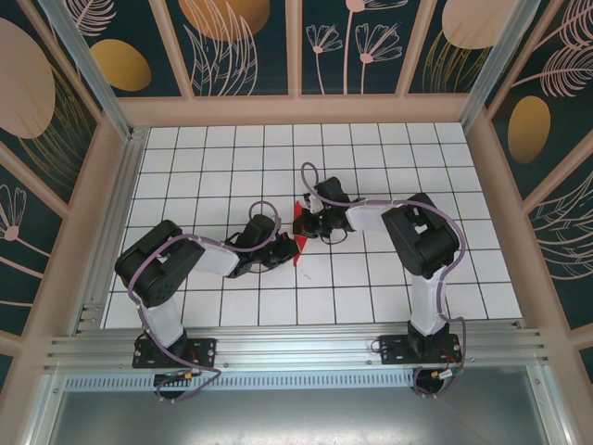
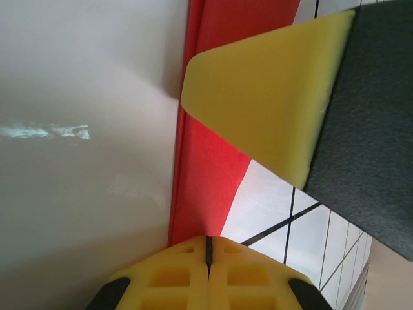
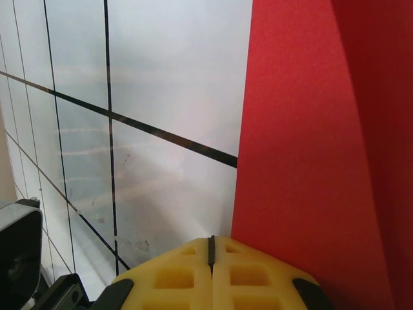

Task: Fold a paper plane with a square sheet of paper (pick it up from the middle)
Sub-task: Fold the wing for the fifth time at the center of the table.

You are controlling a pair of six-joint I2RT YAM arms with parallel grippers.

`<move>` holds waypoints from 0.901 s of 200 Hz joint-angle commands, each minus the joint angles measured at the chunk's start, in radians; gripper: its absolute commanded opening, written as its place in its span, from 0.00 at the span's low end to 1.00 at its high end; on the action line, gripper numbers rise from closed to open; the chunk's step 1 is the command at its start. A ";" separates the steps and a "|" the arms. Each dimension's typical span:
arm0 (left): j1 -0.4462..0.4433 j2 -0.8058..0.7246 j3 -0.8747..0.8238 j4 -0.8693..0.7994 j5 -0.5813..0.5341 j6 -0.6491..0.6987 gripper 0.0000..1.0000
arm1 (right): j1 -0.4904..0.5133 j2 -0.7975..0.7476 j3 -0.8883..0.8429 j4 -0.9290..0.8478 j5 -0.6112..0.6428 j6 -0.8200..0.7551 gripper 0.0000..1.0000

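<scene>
Left end effector (image 2: 208, 240) tight on red paper (image 2: 206, 168); long axis near-far

Closed: left tool (image 1: 285, 248), right tool (image 1: 303, 225).

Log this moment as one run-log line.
left gripper: shut | right gripper: shut | creased bright red paper sheet: at both grippers' tips

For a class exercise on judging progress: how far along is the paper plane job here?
Done: the paper is already creased; layered red edges show in the left wrist view. In hand: the left pincer and right pincer are both closed, seemingly gripping it between them. Left: no pointed nose or wings show, so more folds remain.
</scene>
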 commanded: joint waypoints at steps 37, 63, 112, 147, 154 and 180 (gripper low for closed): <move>0.000 0.065 -0.036 -0.152 -0.016 0.033 0.00 | 0.004 0.075 0.099 -0.110 0.094 -0.056 0.00; 0.001 0.065 -0.049 -0.179 -0.004 0.059 0.00 | -0.005 0.097 0.141 -0.117 0.118 -0.060 0.00; 0.000 0.072 -0.063 -0.198 0.007 0.081 0.00 | -0.027 0.149 0.228 -0.142 0.162 -0.073 0.00; -0.001 0.076 -0.074 -0.217 0.004 0.100 0.00 | -0.034 0.178 0.273 -0.145 0.171 -0.080 0.00; -0.001 0.076 -0.076 -0.219 0.003 0.101 0.00 | -0.034 0.184 0.279 -0.145 0.175 -0.082 0.00; -0.001 0.084 -0.081 -0.219 0.006 0.106 0.00 | -0.068 0.215 0.314 -0.146 0.182 -0.083 0.00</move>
